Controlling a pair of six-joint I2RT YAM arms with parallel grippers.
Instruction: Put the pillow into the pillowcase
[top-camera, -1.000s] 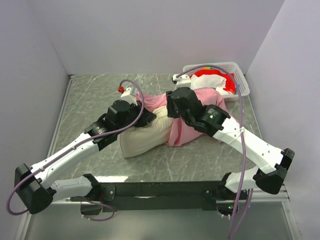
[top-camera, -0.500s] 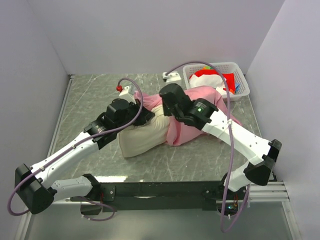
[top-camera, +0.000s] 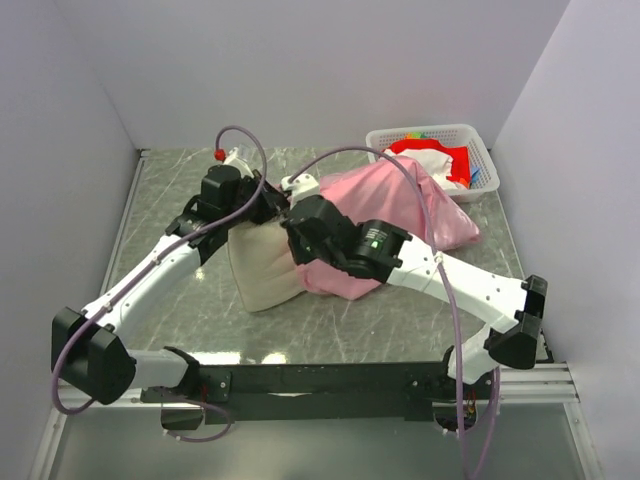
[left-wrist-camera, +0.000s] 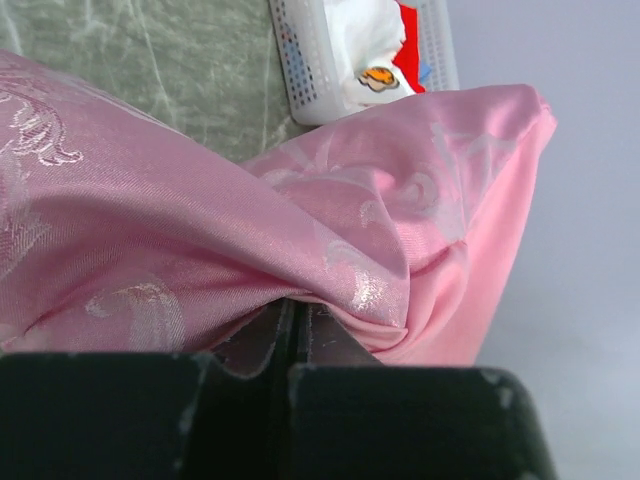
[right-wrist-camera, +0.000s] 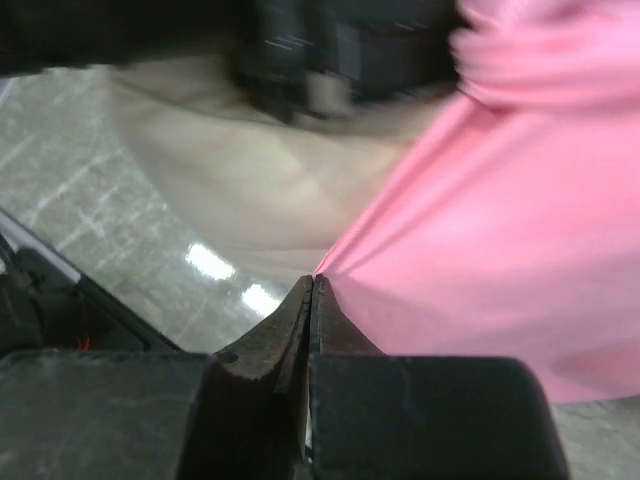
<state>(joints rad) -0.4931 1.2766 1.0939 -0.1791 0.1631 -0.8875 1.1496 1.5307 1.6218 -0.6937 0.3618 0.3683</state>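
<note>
The pink pillowcase (top-camera: 400, 200) lies across the table's middle and back right, its left part drawn over the cream pillow (top-camera: 258, 272). The pillow's near end sticks out bare toward the front left. My left gripper (left-wrist-camera: 297, 312) is shut on a fold of the patterned pink pillowcase (left-wrist-camera: 200, 230); from above it sits at the pillow's far end (top-camera: 271, 207). My right gripper (right-wrist-camera: 313, 283) is shut on the pillowcase's edge (right-wrist-camera: 480, 250), right where the pink meets the pillow (right-wrist-camera: 240, 170). In the top view its fingertips are hidden under its own wrist.
A white basket (top-camera: 478, 142) holding red and white cloth stands at the back right, touching the pillowcase; it also shows in the left wrist view as basket (left-wrist-camera: 305, 60). Pale walls close in the grey marbled table (top-camera: 170, 190) on three sides.
The right gripper has shut on the pillowcase's edge. Both arms have swung left, the left one also back, dragging the pink fabric leftward over more of the pillow, which now lies more end-on.
</note>
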